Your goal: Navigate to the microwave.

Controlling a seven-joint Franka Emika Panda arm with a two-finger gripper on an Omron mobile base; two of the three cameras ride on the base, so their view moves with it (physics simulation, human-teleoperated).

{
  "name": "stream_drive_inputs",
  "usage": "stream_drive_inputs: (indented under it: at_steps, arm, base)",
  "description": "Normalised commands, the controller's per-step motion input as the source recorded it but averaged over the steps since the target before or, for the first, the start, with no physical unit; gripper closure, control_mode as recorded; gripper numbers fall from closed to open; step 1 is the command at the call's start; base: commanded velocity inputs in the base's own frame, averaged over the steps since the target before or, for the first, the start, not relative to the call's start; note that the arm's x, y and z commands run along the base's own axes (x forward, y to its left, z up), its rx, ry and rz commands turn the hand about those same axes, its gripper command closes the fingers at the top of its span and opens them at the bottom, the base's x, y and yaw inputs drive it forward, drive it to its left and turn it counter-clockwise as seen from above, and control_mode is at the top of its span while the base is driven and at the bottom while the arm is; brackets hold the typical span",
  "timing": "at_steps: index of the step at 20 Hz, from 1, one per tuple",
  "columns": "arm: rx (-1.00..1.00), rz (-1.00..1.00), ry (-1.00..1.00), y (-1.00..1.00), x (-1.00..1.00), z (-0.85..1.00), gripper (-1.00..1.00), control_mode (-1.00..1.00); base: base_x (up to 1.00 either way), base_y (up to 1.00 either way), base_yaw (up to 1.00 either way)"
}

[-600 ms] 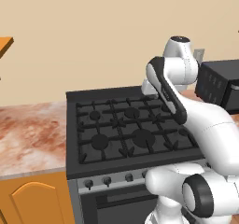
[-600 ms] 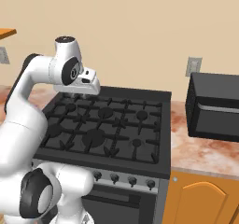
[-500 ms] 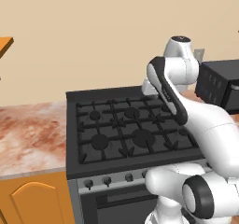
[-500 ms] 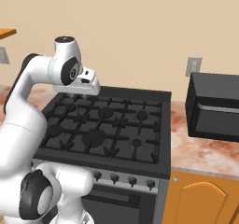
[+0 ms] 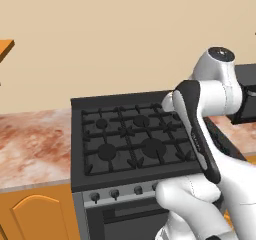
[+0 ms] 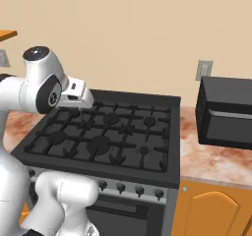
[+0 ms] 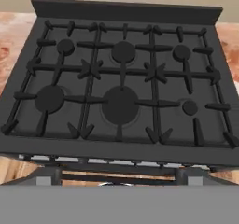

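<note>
- Microwave: I cannot tell where it stands from this spot.
- What faces the base is a black gas stove (image 5: 130,139), with a marbled worktop (image 5: 30,144) on either side and orange cabinet doors (image 6: 211,213) below.
- A black box (image 6: 226,112) sits on the worktop right of the stove. It is freestanding, and whether it is the goal I cannot tell.
- Change: over the last half second the stove and the black box keep nearly the same places in both base views, so the base has hardly driven.
- The arm (image 5: 200,129) has shifted instead, and it looms larger and nearer the cameras, as if drawn back over the stove's front.
- End effector (image 6: 82,98) hangs in front of the stove, near its middle, looking down on the burners. Whether its fingers are apart or together I cannot tell, and it appears to carry nothing.
- Meaning for the task: the drive seems barely begun. Which way the base has to travel to reach the goal I cannot tell yet.
</note>
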Motion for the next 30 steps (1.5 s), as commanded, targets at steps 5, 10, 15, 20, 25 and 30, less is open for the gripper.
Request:
stream_drive_inputs:
  at_steps: [5,10,15,20,25,30]
  arm:
    - [0.00,0.00,-0.20,0.00,-0.66,0.61,-1.00,-1.00]
    - [0.00,0.00,-0.13,-0.02,-0.54,0.58,-1.00,-1.00]
    - [0.00,0.00,-0.17,-0.01,-0.42,0.53,-1.00,-1.00]
    - [0.00,0.00,-0.38,0.00,-0.40,0.19,-1.00,-1.00]
    - [0.02,0.00,-0.28,0.00,-0.20,0.02,-1.00,-1.00]
    - [0.01,0.00,-0.04,0.00,-0.01,0.00,-1.00,1.00]
  base:
    - [0.00,0.00,0.00]
    - [0.00,0.00,0.00]
    - [0.00,0.00,0.00]
    - [0.00,0.00,0.00]
    - [0.00,0.00,0.00]
    - [-0.35,-0.28,-0.01]
